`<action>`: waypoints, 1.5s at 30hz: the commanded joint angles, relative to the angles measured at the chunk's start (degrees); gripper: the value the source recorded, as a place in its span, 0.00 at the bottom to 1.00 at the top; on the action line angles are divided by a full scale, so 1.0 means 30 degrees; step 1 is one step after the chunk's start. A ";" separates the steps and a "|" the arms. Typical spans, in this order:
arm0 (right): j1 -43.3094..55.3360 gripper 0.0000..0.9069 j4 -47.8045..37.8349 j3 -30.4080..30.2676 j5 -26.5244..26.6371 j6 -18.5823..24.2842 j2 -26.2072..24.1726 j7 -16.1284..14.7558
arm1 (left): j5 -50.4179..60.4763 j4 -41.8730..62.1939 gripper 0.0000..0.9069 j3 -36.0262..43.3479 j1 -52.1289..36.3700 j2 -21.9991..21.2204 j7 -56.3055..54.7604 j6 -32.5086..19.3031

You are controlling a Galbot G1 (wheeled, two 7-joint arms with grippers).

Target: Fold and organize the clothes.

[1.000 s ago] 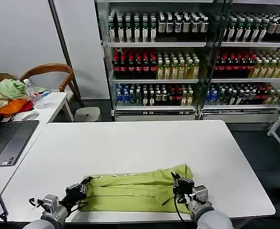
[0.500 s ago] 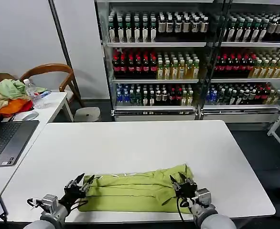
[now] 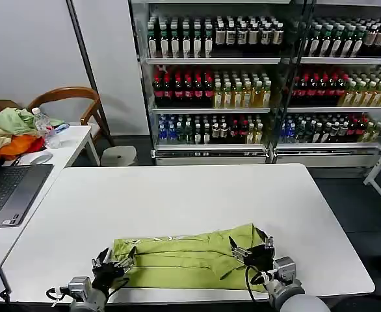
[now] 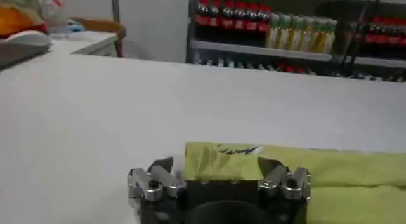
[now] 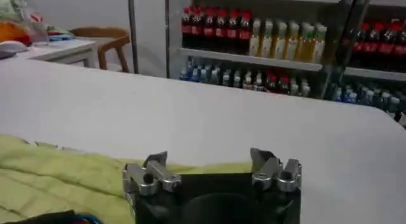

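Both grippers let go within the last second. A second ago they were pinched on the ends of the T-shirt [image 3: 187, 259]; now I've backed both toward the near edge of the table [image 3: 177, 195] and their fingers are spread, empty.

- Left gripper [image 3: 114, 265]: open, at the shirt's left end, fingers low over the hem; contact with the cloth I can't confirm.
- Right gripper [image 3: 250, 252]: open, over the shirt's right end.
- In the left wrist view, jaws apart with the folded edge lying just ahead of them on the tabletop.

What that means, as I read it: the lengthwise fold is laid down and released, so the next step is probably a re-grip for a cross fold (not started).

Shirt sits near the near edge, roughly centred. It's a long flat band, lime yellow-green, soft matte cotton, several layers stacked, with shallow lengthwise creases. The right end flares up toward the far side and looks less tidy. The faint print shows at the left end. The table is smooth, white and rigid with rounded corners.
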 commanded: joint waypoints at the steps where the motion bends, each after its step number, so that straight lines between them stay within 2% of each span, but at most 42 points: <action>1: -0.0187 1.00 0.0380 0.0308 -0.0162 0.0007 0.0000 -0.0019 | -0.0891 -0.0124 0.06 0.0851 -0.0088 -0.0535 -0.2055 -0.0028; 9: -0.0132 1.00 0.0227 0.0371 -0.0277 0.0080 0.0008 0.0000 | -0.0901 -0.0310 0.06 0.1157 0.0127 -0.0685 -0.2336 0.0781; 18: -0.0245 1.00 0.0012 0.0359 -0.0560 0.0232 0.0203 0.0013 | -0.0647 0.0068 0.06 0.1226 -0.0090 -0.0731 -0.2101 0.0916; 29: -0.0213 1.00 0.0111 0.0577 -0.0657 0.0242 0.0118 0.0071 | 0.1276 0.0410 0.04 0.1014 -0.0926 -0.1110 -0.1675 0.1467; 35: -0.0106 1.00 0.0222 0.0892 -0.0693 0.0248 -0.0185 0.0040 | 0.0958 -0.0505 0.04 -0.0999 -0.0735 -0.0599 -0.1881 0.2607; 38: 0.0099 1.00 0.0082 0.0945 -0.0660 0.0253 -0.0236 0.0043 | 0.0555 -0.0896 0.04 -0.2882 -0.0613 -0.0251 -0.1838 0.3003; 45: 0.0636 1.00 0.0001 0.0757 -0.0698 0.0282 -0.0164 0.0046 | 0.0025 0.0015 0.04 -0.6086 -0.0802 0.0573 -0.1765 0.3907</action>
